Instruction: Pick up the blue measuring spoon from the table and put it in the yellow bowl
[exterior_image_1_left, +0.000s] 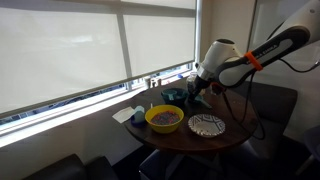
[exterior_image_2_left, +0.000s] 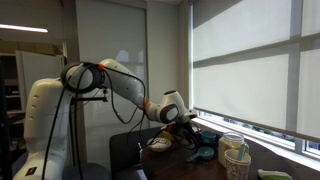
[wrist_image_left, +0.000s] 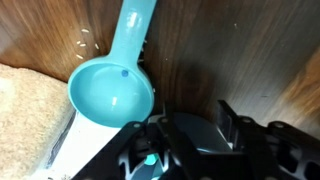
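The blue measuring spoon (wrist_image_left: 110, 90) lies on the dark brown wooden table (wrist_image_left: 230, 50) in the wrist view, with its handle pointing to the top of the picture. My gripper (wrist_image_left: 192, 128) hangs just above the table beside the spoon's cup. Its fingers are spread and nothing is between them. The spoon is to one side of the jaws, not between them. The yellow bowl (exterior_image_1_left: 164, 118) stands on the table (exterior_image_1_left: 190, 141) in an exterior view, apart from the gripper (exterior_image_1_left: 194, 90). The gripper (exterior_image_2_left: 186, 125) also shows over the table. The spoon shows in both exterior views.
A flat white-patterned dish (exterior_image_1_left: 207, 125) sits next to the yellow bowl. A teal vessel (exterior_image_1_left: 172, 96) stands behind the bowl, near the gripper. A white object (exterior_image_1_left: 128, 115) lies at the table's edge. A pale cup (exterior_image_2_left: 237, 160) stands close to the camera. Windows with blinds run behind the table.
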